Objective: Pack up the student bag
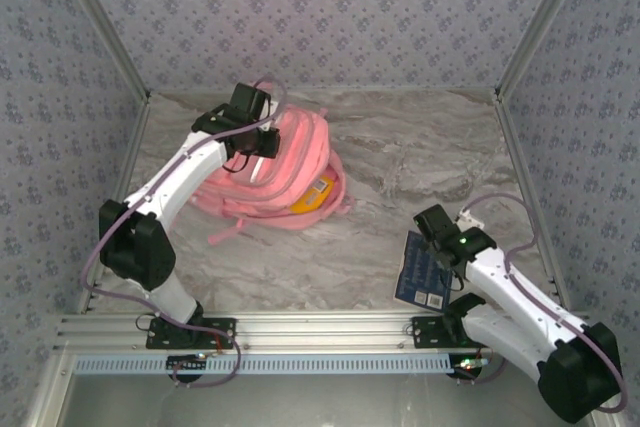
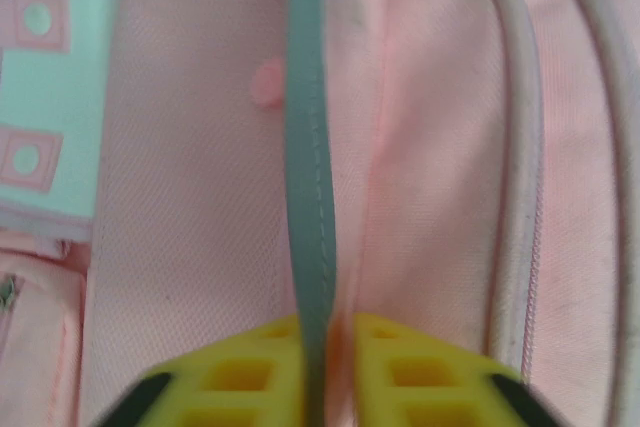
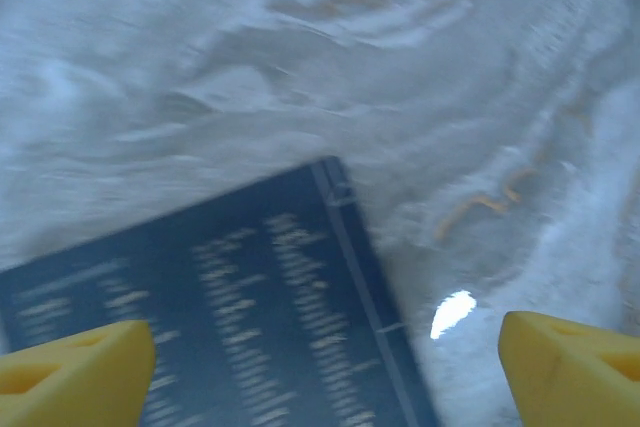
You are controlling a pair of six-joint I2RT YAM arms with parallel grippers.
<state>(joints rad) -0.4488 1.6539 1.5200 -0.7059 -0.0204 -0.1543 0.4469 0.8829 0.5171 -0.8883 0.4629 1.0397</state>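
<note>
The left jaws are down on the student bag (image 1: pixel 290 172), drawn in tight on either side of a grey strip (image 2: pixel 305 147) of its trim, and pinching it by the look of it. There is soft pink twill all round them, with puckered seams and pale piping off to their right.

Now the right jaws: spread wide, holding nothing, poised over the blue book (image 3: pixel 230 337). It is flat and stiff with a matte cover and pale print, lying on the marbled tabletop (image 3: pixel 300 67). The book sits directly beneath them, towards their left finger, with its spine edge running aslant across the gap. The bag lies well away, beyond and left of these jaws. The right arm is plainly the nearer one for the book, and I reckon its jaws must square up to that slanted edge first.
</note>
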